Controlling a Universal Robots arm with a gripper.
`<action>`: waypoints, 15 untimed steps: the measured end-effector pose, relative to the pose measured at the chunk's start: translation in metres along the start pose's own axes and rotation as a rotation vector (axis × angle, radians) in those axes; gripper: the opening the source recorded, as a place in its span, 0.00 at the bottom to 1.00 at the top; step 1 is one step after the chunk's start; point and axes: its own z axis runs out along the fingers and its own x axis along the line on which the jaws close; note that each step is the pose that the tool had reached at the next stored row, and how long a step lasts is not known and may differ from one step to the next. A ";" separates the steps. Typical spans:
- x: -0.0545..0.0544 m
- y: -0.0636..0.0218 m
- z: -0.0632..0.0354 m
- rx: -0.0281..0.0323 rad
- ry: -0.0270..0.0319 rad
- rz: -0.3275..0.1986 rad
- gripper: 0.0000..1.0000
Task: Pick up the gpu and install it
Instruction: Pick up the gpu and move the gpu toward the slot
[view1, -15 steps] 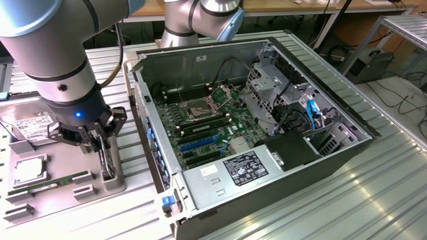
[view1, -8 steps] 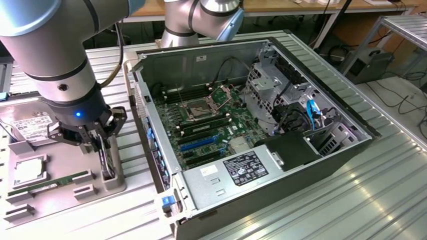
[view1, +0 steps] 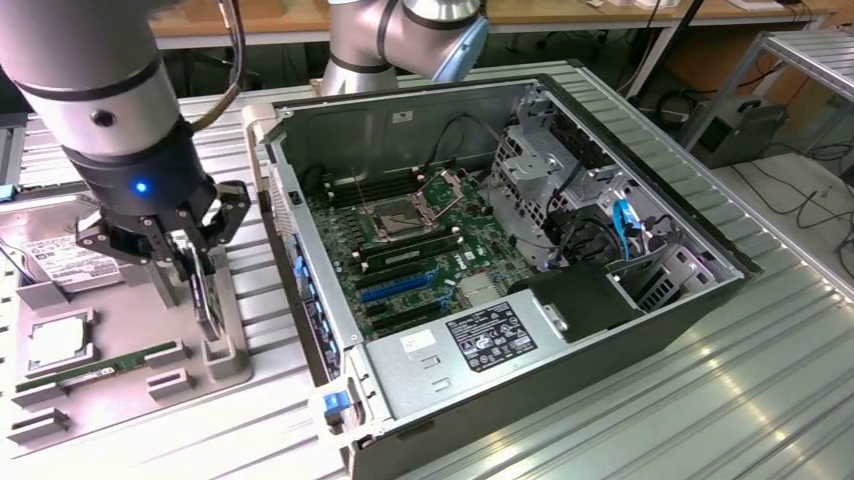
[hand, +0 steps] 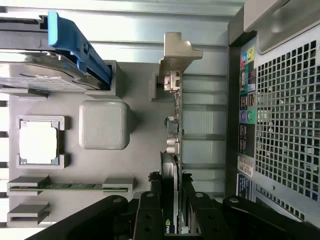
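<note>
The gpu (view1: 204, 305) hangs on edge in my gripper above the grey parts tray (view1: 127, 300), at the exterior view's left of the open computer case (view1: 641, 320). My gripper (view1: 198, 285) reaches down over it, one finger on each face of the card. In the wrist view the gpu (hand: 175, 125) is seen edge-on, its silvery bracket (hand: 177, 55) at the far end. There the gripper (hand: 172, 212) has both fingers pressed against the card's sides. The card is lifted off the tray (hand: 142, 150).
The tray holds a silver hard drive (view1: 54, 255), a processor (view1: 56, 340) and a green memory stick (view1: 100, 365). The case lies open with its motherboard (view1: 414, 260) exposed. Its perforated rear panel (hand: 285, 125) sits close beside the gpu.
</note>
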 end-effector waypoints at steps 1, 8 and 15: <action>-0.001 -0.0008 -0.0084 0.0001 0.0011 0.000 0.26; -0.005 -0.0052 -0.0428 0.0000 0.0067 0.002 0.26; -0.015 -0.0133 -0.0861 -0.0002 0.0214 0.003 0.26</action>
